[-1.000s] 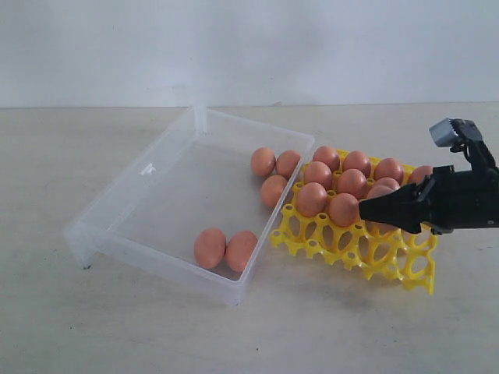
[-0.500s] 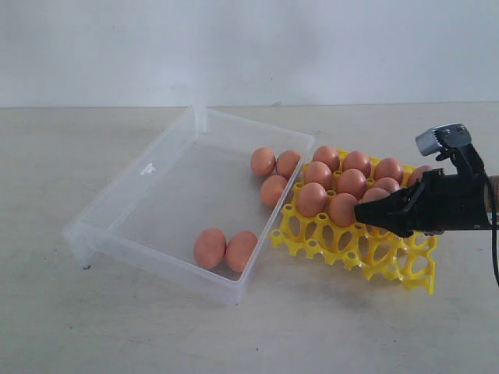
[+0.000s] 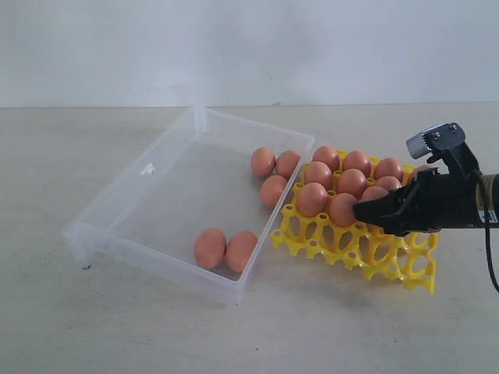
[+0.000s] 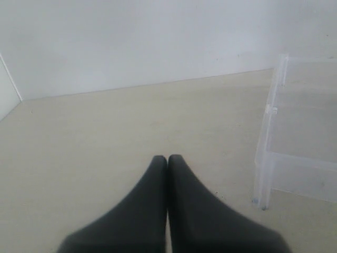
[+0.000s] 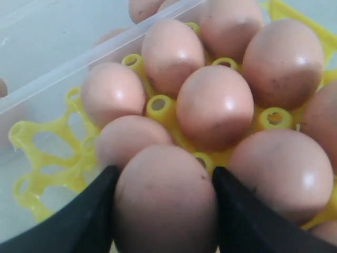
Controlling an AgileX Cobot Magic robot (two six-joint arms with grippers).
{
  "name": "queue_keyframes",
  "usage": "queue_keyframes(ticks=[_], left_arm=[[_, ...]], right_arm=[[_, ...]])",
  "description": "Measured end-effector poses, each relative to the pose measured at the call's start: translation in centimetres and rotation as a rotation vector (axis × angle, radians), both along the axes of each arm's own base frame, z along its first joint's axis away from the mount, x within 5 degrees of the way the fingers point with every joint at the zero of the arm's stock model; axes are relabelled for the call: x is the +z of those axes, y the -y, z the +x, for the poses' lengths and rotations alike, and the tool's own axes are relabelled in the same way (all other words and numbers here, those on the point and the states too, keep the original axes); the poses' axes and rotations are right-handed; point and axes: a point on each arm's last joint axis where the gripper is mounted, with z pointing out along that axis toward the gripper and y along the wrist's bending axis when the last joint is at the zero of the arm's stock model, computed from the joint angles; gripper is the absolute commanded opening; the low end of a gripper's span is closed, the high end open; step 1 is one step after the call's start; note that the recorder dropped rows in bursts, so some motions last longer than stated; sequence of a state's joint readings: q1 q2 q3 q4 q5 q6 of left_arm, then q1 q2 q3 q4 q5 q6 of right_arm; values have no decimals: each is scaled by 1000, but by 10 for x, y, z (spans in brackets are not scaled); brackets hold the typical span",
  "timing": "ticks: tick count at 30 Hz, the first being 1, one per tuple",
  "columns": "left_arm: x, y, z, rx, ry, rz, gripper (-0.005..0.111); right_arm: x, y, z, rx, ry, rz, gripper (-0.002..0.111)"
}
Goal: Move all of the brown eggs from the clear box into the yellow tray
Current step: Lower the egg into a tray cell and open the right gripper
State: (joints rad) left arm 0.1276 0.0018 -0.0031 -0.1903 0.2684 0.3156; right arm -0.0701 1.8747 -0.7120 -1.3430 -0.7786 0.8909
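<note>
My right gripper (image 3: 360,211) hovers low over the near side of the yellow tray (image 3: 366,253), its black fingers part open around a brown egg (image 5: 164,208). In the right wrist view that gripper (image 5: 164,171) is around the egg, which sits in the tray among several other eggs (image 5: 215,105). The clear box (image 3: 140,195) lies left of the tray. Three eggs (image 3: 274,189) sit in its far right corner and two eggs (image 3: 224,249) by its near wall. My left gripper (image 4: 167,158) is shut and empty over bare table, beside a corner of the clear box (image 4: 263,174); the exterior view does not show it.
The tray touches the box's right wall (image 3: 292,199). Empty tray cells (image 3: 390,261) run along its near edge. A white wall (image 3: 249,47) backs the pale table (image 3: 312,327).
My right gripper has shifted slightly left over the tray and is still part open. The eggs in the box and the tray have not moved.
</note>
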Motion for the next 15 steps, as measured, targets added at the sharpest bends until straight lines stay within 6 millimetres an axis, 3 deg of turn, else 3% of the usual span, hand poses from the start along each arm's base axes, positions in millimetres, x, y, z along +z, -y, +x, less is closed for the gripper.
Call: queue_keyframes(ticks=[5,15], left_arm=[[0,0,0,0,0,0,-4],[0,0,0,0,0,0,-4]], right_arm=[[1,-1,1,-7,5,20,64],[2,-1,1,-11,-2,41,63]])
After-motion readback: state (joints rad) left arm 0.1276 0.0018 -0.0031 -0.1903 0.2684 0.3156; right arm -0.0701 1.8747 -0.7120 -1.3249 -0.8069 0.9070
